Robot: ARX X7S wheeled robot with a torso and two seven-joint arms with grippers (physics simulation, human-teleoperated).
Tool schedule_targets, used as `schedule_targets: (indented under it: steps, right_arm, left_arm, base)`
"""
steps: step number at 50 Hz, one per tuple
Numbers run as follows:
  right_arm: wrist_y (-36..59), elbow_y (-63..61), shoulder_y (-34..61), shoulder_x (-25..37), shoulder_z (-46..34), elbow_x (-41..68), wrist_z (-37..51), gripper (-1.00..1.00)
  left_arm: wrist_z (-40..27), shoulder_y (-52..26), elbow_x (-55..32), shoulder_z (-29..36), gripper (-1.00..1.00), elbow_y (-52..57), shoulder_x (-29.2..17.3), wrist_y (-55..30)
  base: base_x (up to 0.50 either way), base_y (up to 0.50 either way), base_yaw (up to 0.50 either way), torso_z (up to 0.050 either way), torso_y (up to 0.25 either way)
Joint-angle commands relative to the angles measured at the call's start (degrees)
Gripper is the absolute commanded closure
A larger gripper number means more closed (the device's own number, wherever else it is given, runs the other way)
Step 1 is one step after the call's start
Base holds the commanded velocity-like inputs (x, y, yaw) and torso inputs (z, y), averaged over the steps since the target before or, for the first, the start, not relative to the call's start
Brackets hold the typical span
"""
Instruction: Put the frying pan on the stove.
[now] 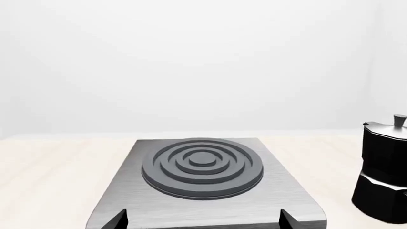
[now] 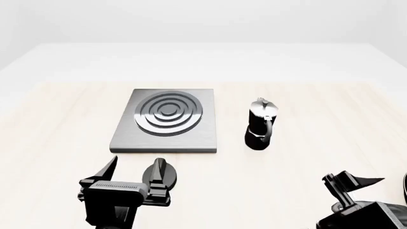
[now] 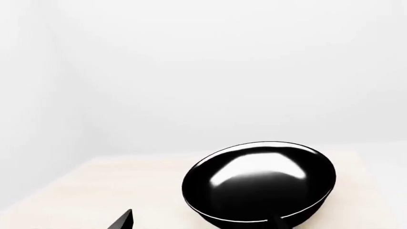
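Observation:
The stove (image 2: 167,121), a flat grey metal slab with dark raised rings, lies on the table left of centre. It fills the left wrist view (image 1: 203,167). My left gripper (image 2: 136,167) is open and empty, just in front of the stove's near edge, its fingertips (image 1: 118,220) spread wide. The frying pan (image 3: 260,186), glossy black with a shiny inside, sits close ahead of my right gripper (image 2: 355,180); only the base of its handle shows. In the head view only a sliver shows at the right edge (image 2: 405,185). The right gripper is open and empty, with both fingertips (image 3: 125,220) in view.
A black-and-silver moka pot (image 2: 260,125) stands upright just right of the stove, and also shows in the left wrist view (image 1: 383,171). The light wooden table (image 2: 64,124) stretches to both sides, with a white wall behind.

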Motion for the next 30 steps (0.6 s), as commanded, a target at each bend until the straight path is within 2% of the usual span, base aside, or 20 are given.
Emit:
schedule_targets:
  steps: [1,30]
  right_arm:
    - [-0.6,4.0,2.5,0.2,-0.2,1.2,1.6,-1.0]
    - [-6.3,12.5,5.7,0.5,0.5,5.9,3.4,-1.0]
  left_arm:
    - [-0.5,0.3,-0.3,-0.1,-1.0,0.6,-0.4,0.0]
    - [-1.2,0.5,-1.1,0.0,-1.0,0.6,-1.1,0.5]
  base:
    - [0.0,0.0,0.0,0.0,0.0]
    - [0.0,0.0,0.0,0.0,0.0]
